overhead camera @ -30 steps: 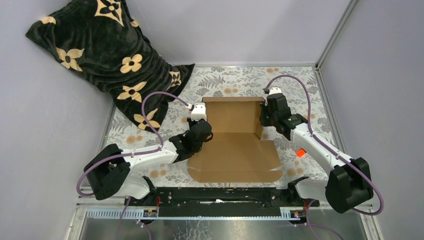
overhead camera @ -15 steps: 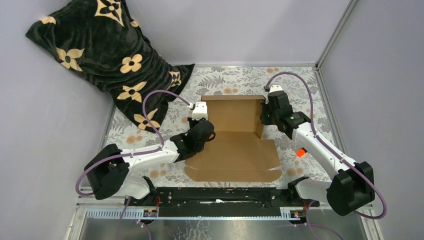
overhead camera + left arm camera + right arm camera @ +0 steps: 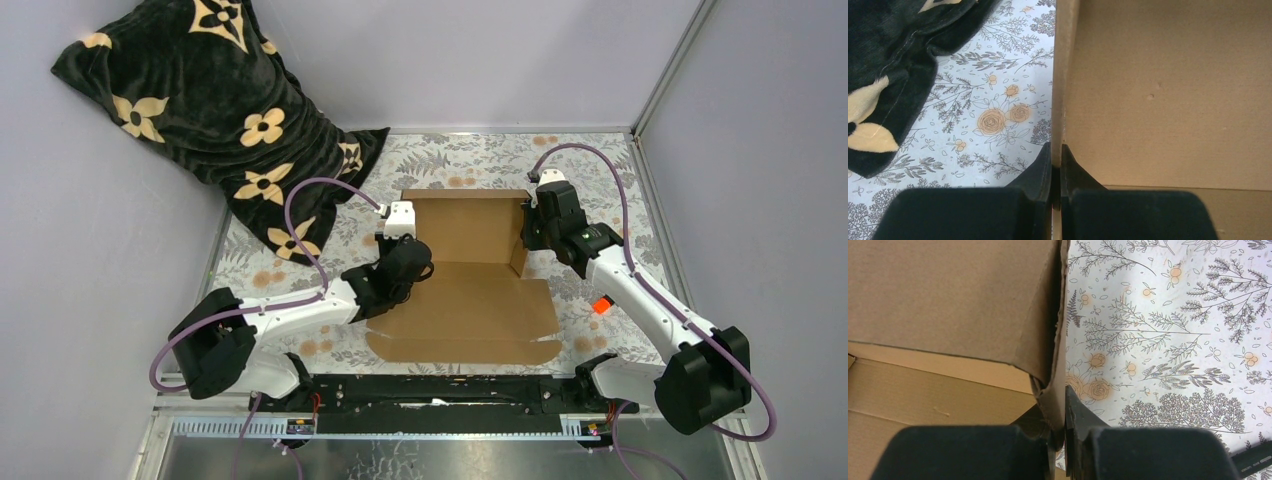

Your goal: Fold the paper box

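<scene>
Presently paper box (image 3: 470,300) lies mid-table on floral cloth (image 3: 600,170), rear panel raised, left gripper (image 3: 1056,155) pinched narrow on its left side wall and right gripper (image 3: 1055,410) likewise on the right wall, apparently to stand both walls upright for folding.

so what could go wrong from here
The left hand and right hand each pinch only a thin wall edge of the box; uneven pulling might crease or tear it, and the right wall already looks buckled at the grip. The right arm could also knock the orange marker.
</scene>
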Available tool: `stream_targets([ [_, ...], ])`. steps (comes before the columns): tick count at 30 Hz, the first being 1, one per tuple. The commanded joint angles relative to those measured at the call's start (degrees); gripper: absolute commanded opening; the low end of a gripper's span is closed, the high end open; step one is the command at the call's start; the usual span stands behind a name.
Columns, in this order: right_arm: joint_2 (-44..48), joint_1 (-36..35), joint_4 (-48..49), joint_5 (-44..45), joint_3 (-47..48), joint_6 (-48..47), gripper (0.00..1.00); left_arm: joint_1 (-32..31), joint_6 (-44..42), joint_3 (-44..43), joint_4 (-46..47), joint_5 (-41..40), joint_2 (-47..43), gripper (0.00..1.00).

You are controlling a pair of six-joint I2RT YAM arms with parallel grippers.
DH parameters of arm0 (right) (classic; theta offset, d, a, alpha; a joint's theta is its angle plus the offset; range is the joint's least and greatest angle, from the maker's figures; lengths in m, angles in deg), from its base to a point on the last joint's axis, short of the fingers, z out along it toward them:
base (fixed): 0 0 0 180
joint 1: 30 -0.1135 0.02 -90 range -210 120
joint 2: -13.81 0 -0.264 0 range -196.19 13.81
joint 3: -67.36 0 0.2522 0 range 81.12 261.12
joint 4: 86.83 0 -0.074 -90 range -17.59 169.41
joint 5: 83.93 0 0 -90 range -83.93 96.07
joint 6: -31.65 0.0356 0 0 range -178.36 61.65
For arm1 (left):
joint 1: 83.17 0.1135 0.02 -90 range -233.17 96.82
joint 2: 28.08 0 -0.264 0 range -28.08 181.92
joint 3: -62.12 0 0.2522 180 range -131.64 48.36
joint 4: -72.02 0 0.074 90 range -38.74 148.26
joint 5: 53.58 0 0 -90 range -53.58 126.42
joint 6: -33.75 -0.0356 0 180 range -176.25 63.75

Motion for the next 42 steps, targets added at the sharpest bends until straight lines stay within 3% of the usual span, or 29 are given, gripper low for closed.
stream_targets([
  [1,3.20,0.57,-0.01,4.42,3.85,-0.39,0.00,0.76,0.09,-0.60,-9.34,-10.13,0.58,0.07],
  [23,3.42,0.55,-0.46,5.75,3.94,-0.61,0.00,2.92,9.82,-4.16,-21.45,-15.65,3.11,0.10],
  [30,3.23,0.55,-0.12,5.22,3.69,-0.53,0.00,3.37,9.60,-3.50,-19.43,-13.40,2.45,0.13],
  [32,3.20,0.62,0.34,4.75,3.30,-0.40,0.00,3.39,8.08,-2.35,-16.21,-11.45,1.68,0.22],
  [35,3.09,0.56,0.81,3.72,2.88,-0.20,0.00,3.42,5.65,-0.01,-10.44,-8.40,0.20,0.43],
  [38,2.91,0.58,1.35,2.87,2.56,-0.05,0.00,3.39,3.98,1.62,-6.49,-6.13,-0.63,0.51],
  [42,2.62,0.62,2.00,1.75,2.06,0.37,0.00,3.40,2.92,1.63,-5.20,-4.70,-0.63,0.54],
])
